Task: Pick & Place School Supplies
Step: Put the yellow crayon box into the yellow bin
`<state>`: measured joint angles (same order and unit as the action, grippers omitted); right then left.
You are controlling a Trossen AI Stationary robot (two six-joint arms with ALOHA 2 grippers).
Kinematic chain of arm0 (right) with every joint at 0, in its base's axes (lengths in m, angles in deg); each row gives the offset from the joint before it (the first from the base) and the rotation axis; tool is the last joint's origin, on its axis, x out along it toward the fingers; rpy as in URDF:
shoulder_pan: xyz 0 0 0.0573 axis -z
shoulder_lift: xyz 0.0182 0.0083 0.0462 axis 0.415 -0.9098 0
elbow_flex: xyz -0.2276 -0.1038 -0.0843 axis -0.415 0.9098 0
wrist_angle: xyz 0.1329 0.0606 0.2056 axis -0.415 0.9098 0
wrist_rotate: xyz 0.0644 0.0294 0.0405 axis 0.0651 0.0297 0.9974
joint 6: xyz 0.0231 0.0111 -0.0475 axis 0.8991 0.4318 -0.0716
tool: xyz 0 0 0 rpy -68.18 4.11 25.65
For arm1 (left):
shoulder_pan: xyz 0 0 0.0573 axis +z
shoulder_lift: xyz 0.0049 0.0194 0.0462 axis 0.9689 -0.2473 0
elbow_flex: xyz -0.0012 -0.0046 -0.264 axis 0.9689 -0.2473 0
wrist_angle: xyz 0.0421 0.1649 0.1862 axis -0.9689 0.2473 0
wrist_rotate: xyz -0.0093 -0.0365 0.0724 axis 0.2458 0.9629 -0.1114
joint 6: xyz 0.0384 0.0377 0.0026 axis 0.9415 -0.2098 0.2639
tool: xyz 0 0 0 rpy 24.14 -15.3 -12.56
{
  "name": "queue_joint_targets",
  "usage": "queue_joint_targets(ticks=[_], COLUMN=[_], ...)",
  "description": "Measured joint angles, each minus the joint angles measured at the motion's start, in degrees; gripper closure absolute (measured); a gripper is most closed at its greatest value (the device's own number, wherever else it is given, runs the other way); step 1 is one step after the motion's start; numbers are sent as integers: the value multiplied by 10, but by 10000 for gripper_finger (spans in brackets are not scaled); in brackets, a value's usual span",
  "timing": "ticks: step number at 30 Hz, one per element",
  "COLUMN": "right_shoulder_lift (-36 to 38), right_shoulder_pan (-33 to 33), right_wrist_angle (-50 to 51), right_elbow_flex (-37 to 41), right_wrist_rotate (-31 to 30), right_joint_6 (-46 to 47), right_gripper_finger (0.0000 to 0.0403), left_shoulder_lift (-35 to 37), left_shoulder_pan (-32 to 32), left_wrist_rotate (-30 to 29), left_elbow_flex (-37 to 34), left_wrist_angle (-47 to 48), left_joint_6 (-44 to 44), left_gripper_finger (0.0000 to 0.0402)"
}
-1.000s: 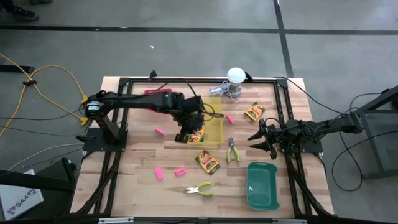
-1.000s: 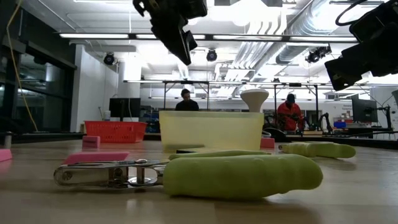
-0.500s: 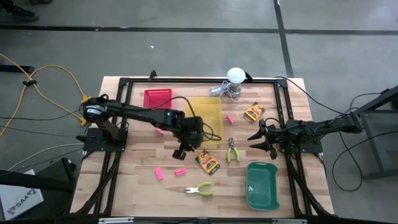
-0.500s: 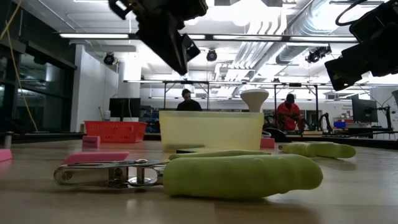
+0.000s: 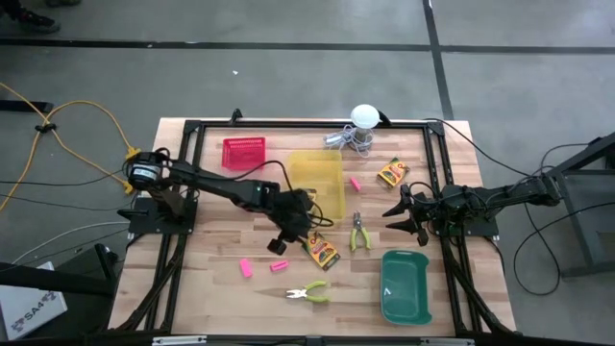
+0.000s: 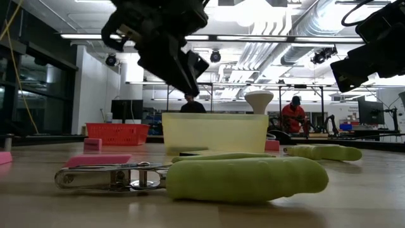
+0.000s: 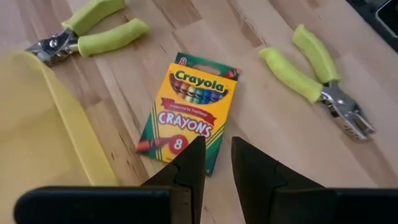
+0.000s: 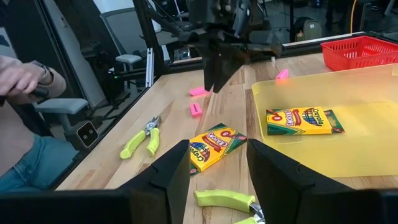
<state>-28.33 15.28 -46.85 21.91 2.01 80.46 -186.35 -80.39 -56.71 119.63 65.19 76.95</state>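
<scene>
left gripper hangs over the crayon box lying flat on the table beside the yellow bin, fingers only narrowly apart, holding nothing. right gripper waits partly open.

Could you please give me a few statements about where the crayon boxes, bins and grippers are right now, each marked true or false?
1. A crayon box lies inside the yellow bin. True.
2. The left gripper holds a crayon box. False: its fingers are nearly closed on nothing, just above the crayon box on the table.
3. The green bin holds a pink eraser. False: nothing shows inside it.
4. The right gripper is open, beside the green-handled pliers. True.
5. The red bin sits at the table's far side, left of the yellow bin. True.
</scene>
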Motion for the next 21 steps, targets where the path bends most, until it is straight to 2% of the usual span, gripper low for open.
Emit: queue_joint_targets(ticks=[17, 21], right_shoulder_lift=[0, 0], right_shoulder_pan=[0, 0], right_wrist_angle=[0, 0], right_elbow_flex=[0, 0], right_wrist_rotate=[0, 0], right_joint_6=[0, 0], right_gripper_finger=[254, 254], left_shoulder_lift=[-3, -25], left_shoulder_pan=[-17, -17], left_wrist_rotate=[-17, -17], left_elbow_flex=[-95, -100], left_wrist_angle=[-187, -215], left_joint_6=[37, 35], left_gripper_finger=[327, 327])
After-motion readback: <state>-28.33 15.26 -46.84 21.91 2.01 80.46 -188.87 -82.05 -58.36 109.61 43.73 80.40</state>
